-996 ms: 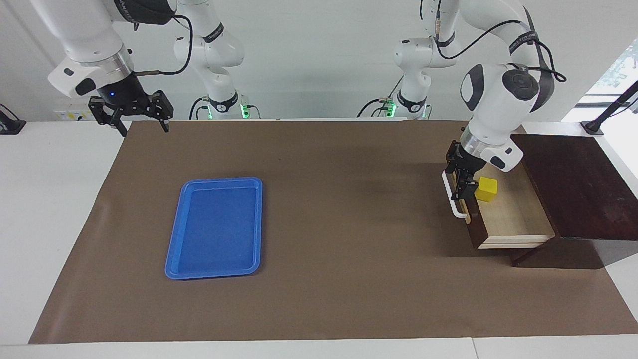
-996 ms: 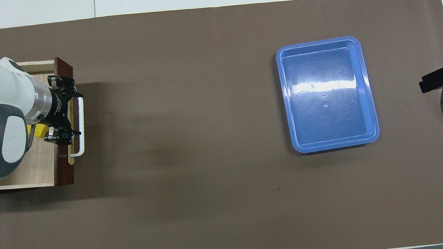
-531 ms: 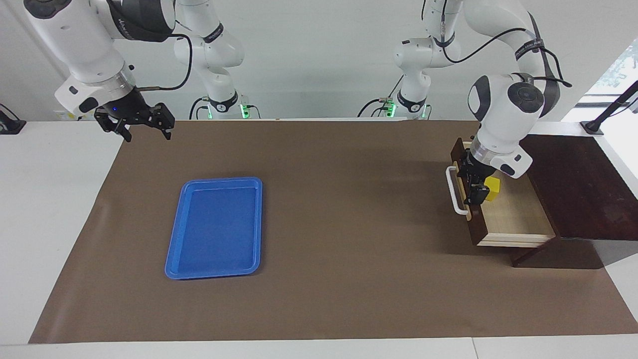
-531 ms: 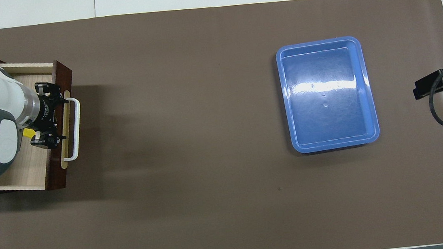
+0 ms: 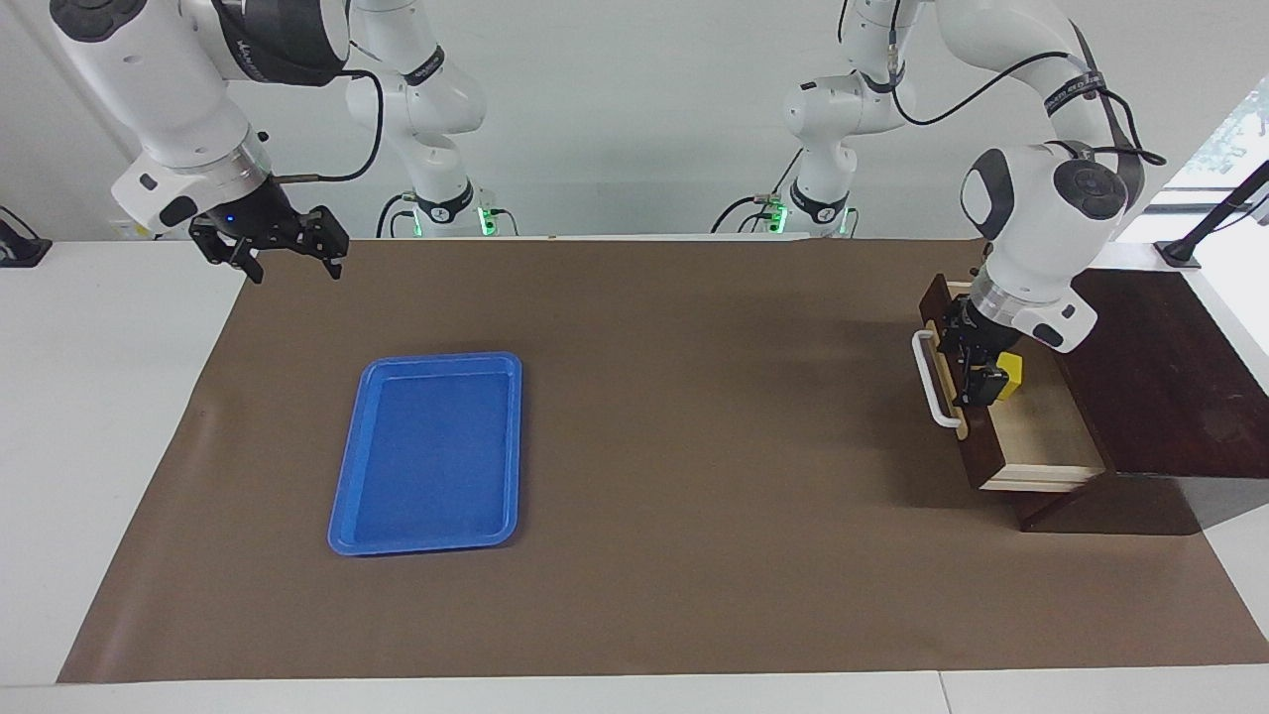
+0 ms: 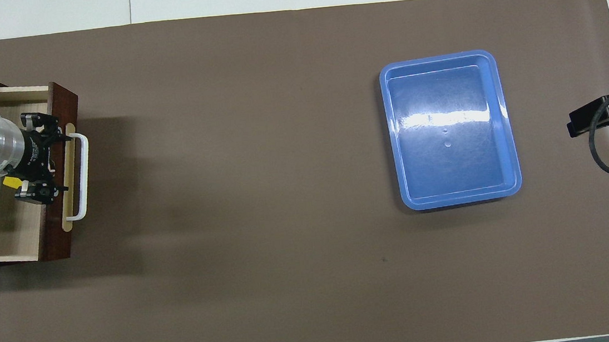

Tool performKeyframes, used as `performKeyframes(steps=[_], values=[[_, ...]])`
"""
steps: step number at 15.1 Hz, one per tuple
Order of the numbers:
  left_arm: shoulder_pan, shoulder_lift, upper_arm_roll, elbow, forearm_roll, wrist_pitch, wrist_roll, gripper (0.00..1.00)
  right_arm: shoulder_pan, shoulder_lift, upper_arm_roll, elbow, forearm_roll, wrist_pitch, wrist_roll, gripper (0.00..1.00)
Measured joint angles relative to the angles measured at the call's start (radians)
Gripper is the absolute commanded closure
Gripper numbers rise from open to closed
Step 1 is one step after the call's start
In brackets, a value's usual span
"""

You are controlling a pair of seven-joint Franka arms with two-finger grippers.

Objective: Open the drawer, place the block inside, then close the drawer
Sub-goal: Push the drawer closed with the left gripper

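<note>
Drawer (image 5: 1001,416) sticks partly out of its dark cabinet (image 5: 1150,367) at the left arm's end of the surface (image 5: 694,446), and by its look it is stiff, solid wood that should slide straight without flexing if pushed squarely on the front panel or the white handle (image 5: 932,382). The left gripper (image 5: 977,372) sits at the top edge of that front panel, just inside it; its fingers are wide apart. The block (image 5: 1009,375), small, hard and probably light, rests inside the drawer right beside this gripper. The right gripper (image 5: 270,248) waits, fingers spread, over the right arm's end, well apart from the blue tray (image 5: 431,451).
</note>
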Motion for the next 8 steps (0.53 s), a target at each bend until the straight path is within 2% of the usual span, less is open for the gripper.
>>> performKeyframes(steps=[5,8], values=[[0.052,-0.001,-0.003,0.0,-0.002,0.008,0.102,0.0,0.0,-0.001,0.003,0.0,0.0,0.0,0.0,0.0],[0.127,0.0,0.007,-0.008,0.013,0.029,0.213,0.0,0.0,-0.001,0.005,0.0,0.0,0.0,0.0,0.0]])
